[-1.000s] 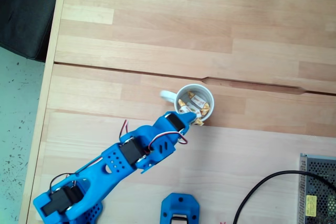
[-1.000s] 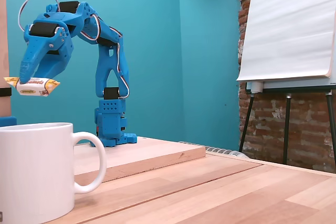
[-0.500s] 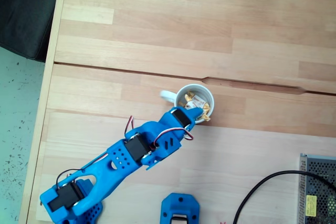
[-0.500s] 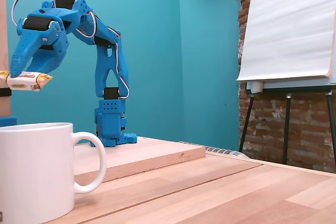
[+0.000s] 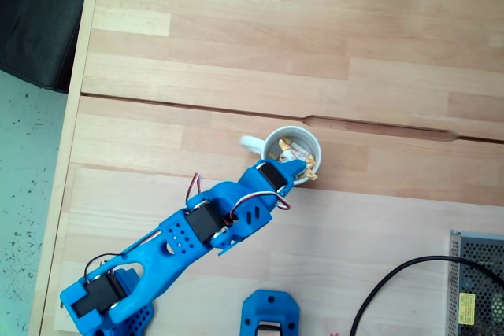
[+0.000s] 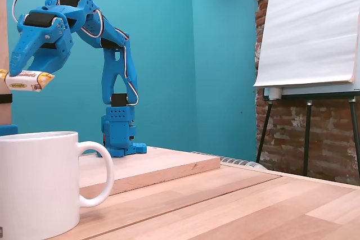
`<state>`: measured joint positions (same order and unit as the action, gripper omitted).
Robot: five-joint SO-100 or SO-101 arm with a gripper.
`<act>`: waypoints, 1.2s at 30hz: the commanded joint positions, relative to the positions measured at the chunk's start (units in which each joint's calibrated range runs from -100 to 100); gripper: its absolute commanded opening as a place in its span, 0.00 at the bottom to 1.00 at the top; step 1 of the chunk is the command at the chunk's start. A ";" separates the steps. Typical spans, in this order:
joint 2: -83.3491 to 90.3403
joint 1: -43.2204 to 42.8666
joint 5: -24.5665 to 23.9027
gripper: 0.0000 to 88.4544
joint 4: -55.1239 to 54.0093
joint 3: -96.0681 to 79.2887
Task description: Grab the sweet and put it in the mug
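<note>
a: where is the sweet (image 6: pixel 26 80)?

b: pinched in the gripper (image 6: pixel 21 75) of the blue arm (image 6: pixel 107 43), up in the air above the mug (image 6: pixel 39 181). in the low fixed view it lies roughly level, a pale wrapper with yellow-orange twisted ends, and there is a clear gap of teal wall between it and the mug's rim.

a: so the pincer is closed?

b: closed on the sweet, yes (the fingertips come together right at the top of the wrapper). it does not touch the mug.

a: and from above?

b: in the top-down fixed view the gripper (image 5: pixel 294 168) reaches over the lower edge of the mug (image 5: pixel 277 136), and a bit of orange wrapper (image 5: pixel 308 171) shows at its tip, over the rim on the lower right. inside the mug lie several more sweets (image 5: pixel 288 147) of the same kind.

a: where does the mug stand on the table (image 5: pixel 236 53)?

b: near the middle of the wooden surface, just below the long seam (image 5: pixel 378 129) that runs across it, its handle (image 5: pixel 250 143) pointing to the left in that view. the arm's base sits by the lower left corner.

a: anything else around?

b: a black cable (image 5: pixel 402 281) and a metal mesh box (image 5: pixel 477 281) at the lower right corner, and another blue part (image 5: pixel 270 314) at the bottom edge. in the low view an easel with a white sheet (image 6: pixel 309 26) stands before a brick wall (image 6: pixel 332 133).
</note>
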<state>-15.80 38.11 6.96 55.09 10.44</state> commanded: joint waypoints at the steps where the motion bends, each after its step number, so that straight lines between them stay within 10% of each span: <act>1: 0.74 -0.20 -0.15 0.00 0.08 3.29; 36: 1.00 -4.05 -0.10 0.24 0.24 2.58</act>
<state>-15.80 34.42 6.91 55.17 10.44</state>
